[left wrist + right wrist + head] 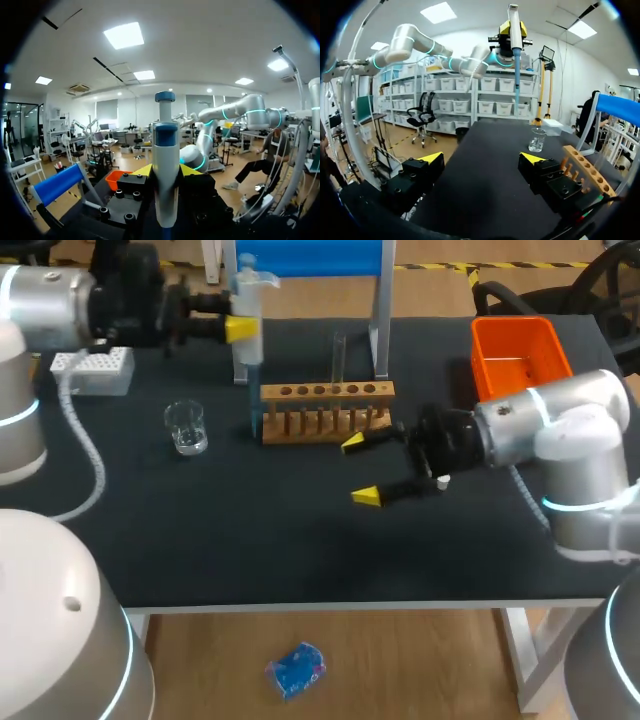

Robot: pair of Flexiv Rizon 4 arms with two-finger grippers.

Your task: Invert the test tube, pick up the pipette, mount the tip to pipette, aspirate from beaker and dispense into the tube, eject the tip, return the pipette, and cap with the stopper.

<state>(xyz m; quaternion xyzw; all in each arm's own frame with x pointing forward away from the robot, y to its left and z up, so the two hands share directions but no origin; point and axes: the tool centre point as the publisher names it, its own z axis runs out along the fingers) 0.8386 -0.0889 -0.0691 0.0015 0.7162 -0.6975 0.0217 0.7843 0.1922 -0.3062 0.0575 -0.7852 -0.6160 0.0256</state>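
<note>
My left gripper (240, 328) is shut on the white and blue pipette (247, 310), holding it upright above the table's back left. In the left wrist view the pipette (165, 165) stands between the yellow fingertips (142, 171). Its slim blue lower end hangs by the left end of the wooden rack (327, 410). A clear test tube (339, 355) stands upright in the rack. The glass beaker (187, 427) sits left of the rack. My right gripper (360, 470) lies open just in front of the rack, nothing between its fingers. From the right wrist, the beaker (537, 140), rack (585, 167) and raised pipette (515, 50) lie ahead.
A white tip box (93, 370) sits at the back left. An orange bin (515, 355) stands at the back right. A blue-topped stand (310, 260) rises behind the rack. The table's front half is bare black surface.
</note>
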